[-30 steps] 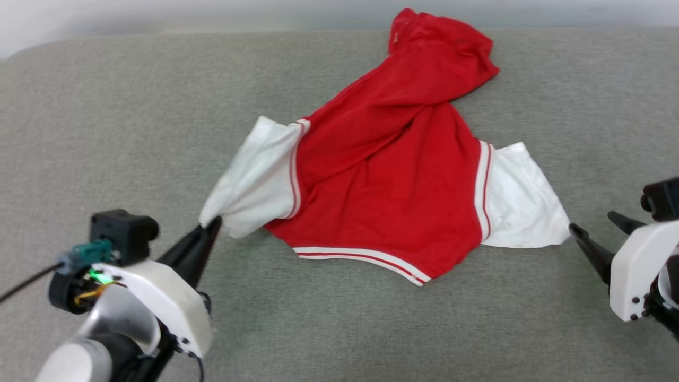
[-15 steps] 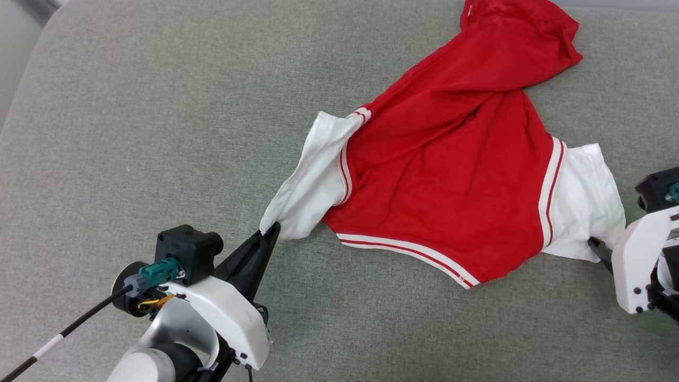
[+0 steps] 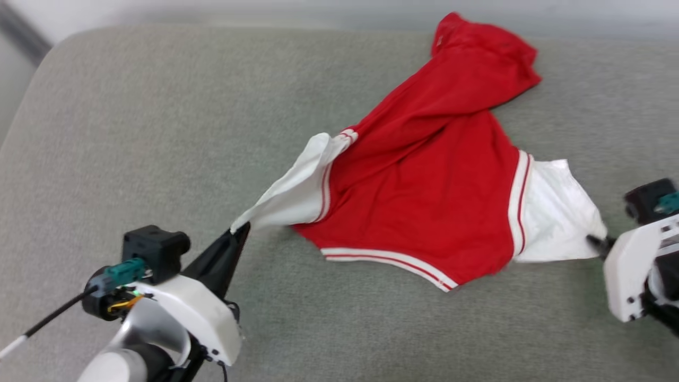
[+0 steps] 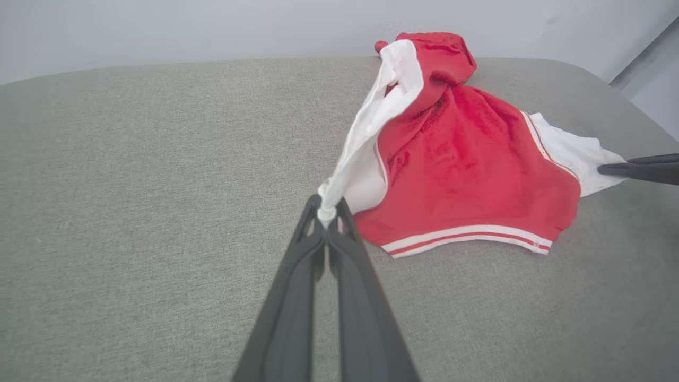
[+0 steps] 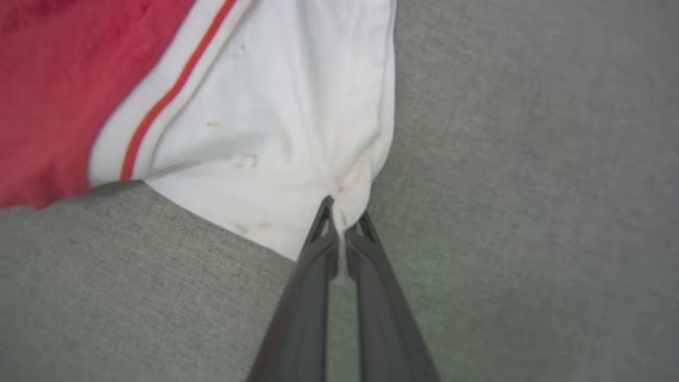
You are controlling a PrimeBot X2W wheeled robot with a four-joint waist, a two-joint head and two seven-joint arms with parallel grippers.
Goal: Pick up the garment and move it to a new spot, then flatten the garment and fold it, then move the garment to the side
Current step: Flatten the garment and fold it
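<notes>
The garment (image 3: 424,175) is a red shirt with white short sleeves and red-white striped trim, lying rumpled on a grey cushioned surface (image 3: 132,132), plain red side up. My left gripper (image 3: 241,229) is shut on the tip of the white sleeve at the left and lifts it off the surface; in the left wrist view that gripper (image 4: 326,212) pinches the bunched white cloth of the garment (image 4: 467,170). My right gripper (image 3: 597,242) is shut on the corner of the other white sleeve. In the right wrist view, cloth of the garment (image 5: 265,132) is gathered between the gripper's (image 5: 342,212) fingers.
The grey surface's rounded back edge (image 3: 212,29) runs along the top, with a pale wall behind it. Its left edge (image 3: 21,106) curves down at the far left. Open grey cloth surface lies in front of and left of the shirt.
My right gripper has gone from open beside the right sleeve to shut on its corner. The left sleeve is still held at about the same height. The head camera has shifted.
</notes>
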